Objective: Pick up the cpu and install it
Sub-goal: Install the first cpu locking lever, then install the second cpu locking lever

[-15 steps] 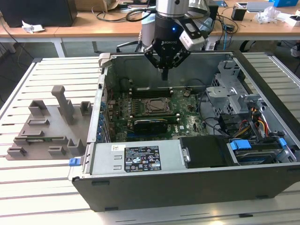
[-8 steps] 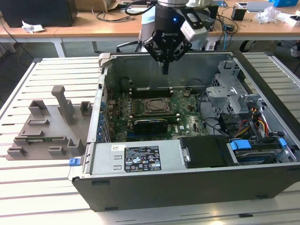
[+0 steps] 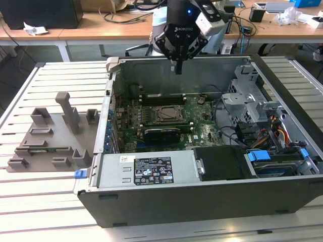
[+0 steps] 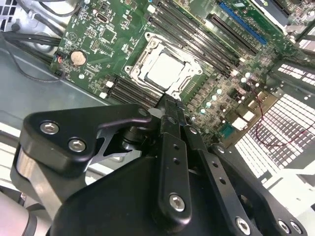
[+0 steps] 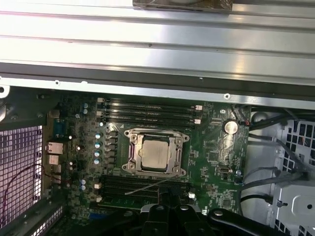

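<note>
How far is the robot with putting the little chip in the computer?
The cpu already lies inside the socket frame on the motherboard, so placing looks done. The gripper hangs above the open case, fingers together, holding nothing. Whether the socket is latched can't be told.

A workshop lab: slatted metal workbench (image 3: pixel 45 201), opened computer case (image 3: pixel 202 201), cluttered desks (image 3: pixel 101 22) behind.
</note>
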`<move>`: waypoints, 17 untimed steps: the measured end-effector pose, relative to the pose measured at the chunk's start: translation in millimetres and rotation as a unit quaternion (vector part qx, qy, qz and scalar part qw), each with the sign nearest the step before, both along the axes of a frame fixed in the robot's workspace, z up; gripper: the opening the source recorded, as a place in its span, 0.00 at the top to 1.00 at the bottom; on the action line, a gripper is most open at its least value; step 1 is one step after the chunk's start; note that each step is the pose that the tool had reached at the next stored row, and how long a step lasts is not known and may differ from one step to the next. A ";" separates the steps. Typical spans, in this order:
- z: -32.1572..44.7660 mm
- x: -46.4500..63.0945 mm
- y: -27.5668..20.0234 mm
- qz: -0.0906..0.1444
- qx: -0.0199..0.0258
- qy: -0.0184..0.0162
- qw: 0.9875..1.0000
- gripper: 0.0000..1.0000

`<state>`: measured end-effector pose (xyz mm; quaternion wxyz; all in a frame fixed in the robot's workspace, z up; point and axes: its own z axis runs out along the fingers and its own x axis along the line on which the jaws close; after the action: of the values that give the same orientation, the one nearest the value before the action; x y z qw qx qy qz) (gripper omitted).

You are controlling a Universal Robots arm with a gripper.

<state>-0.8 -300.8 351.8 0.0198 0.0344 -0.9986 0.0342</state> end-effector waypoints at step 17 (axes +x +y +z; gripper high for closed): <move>1.6 0.0 -1.3 0.000 0.001 0.000 1.000 0.89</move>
<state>-0.7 -302.0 353.4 0.0198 0.0345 -0.9987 0.0329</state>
